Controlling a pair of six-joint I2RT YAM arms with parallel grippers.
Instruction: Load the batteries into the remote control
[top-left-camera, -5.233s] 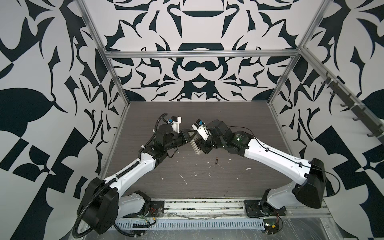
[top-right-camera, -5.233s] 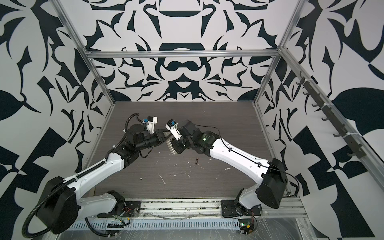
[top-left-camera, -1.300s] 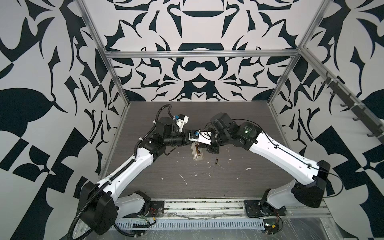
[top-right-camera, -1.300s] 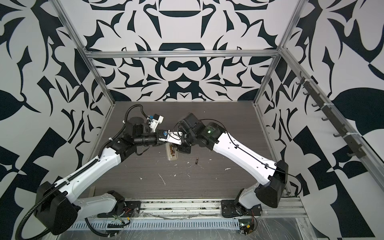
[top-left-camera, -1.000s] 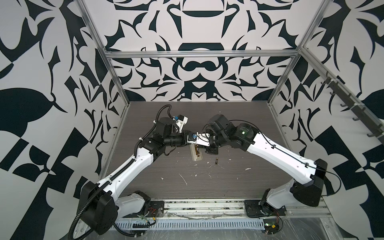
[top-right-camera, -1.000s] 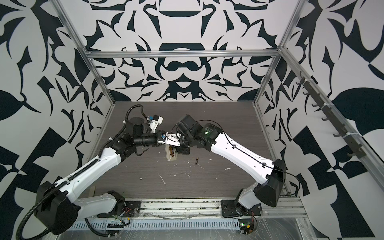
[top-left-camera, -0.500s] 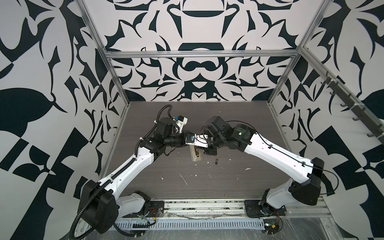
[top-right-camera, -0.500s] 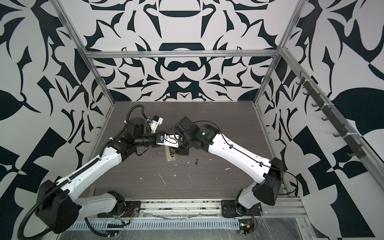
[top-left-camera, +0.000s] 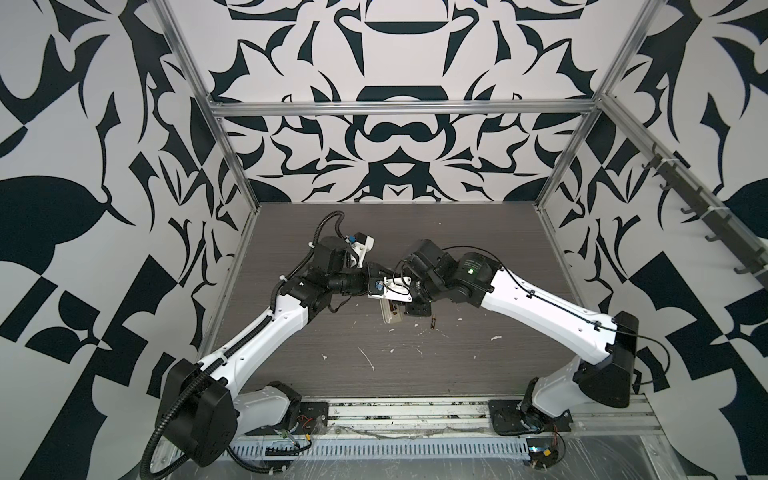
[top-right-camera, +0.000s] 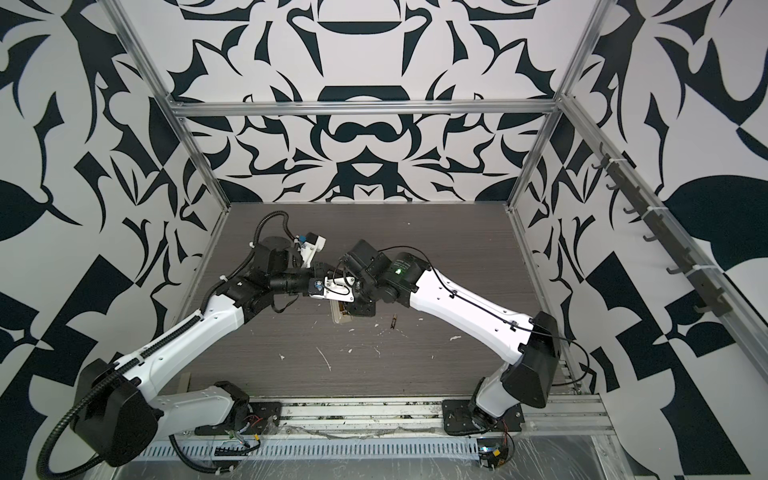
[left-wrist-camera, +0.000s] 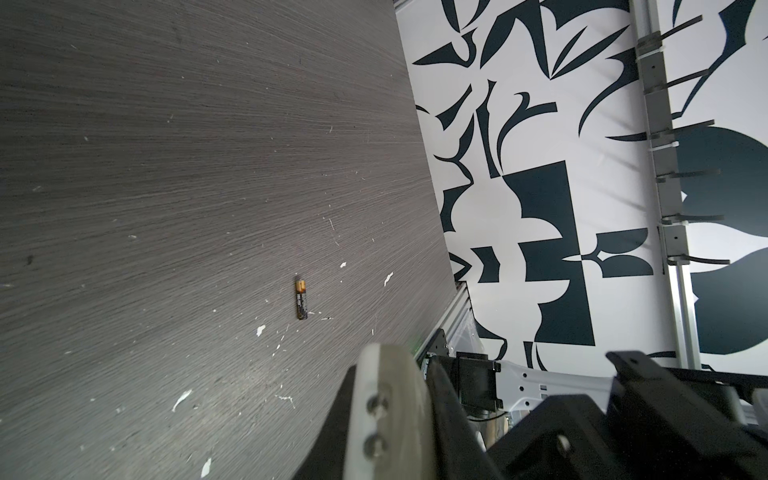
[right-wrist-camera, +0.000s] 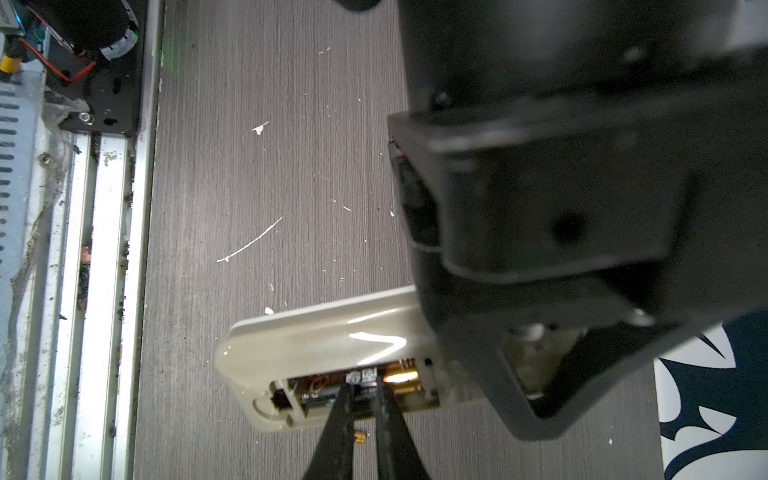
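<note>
The remote control (right-wrist-camera: 316, 345) is pale and turned back-up, with its battery recess open. It hangs tilted over the table in both top views (top-left-camera: 392, 320) (top-right-camera: 340, 318). My left gripper (top-left-camera: 374, 276) is shut on its upper end; the left wrist view shows that pale end (left-wrist-camera: 390, 395) between the dark jaws. One battery (right-wrist-camera: 399, 376), dark with a gold end, lies in the recess. My right gripper (right-wrist-camera: 365, 388) is shut, and its thin black fingertips (right-wrist-camera: 347, 395) touch that battery. A second battery (top-left-camera: 434, 322) (top-right-camera: 394, 321) (left-wrist-camera: 301, 299) lies loose on the table just right of the remote.
White flecks and a long scratch (right-wrist-camera: 249, 245) mark the dark wood-grain table (top-left-camera: 415, 374). Patterned walls close the back and both sides. The metal rail (top-left-camera: 395, 415) with the arm bases runs along the front edge.
The right arm has moved in closer to the remote and its jaws have narrowed slightly. The held remote has moved a little toward the front.
</note>
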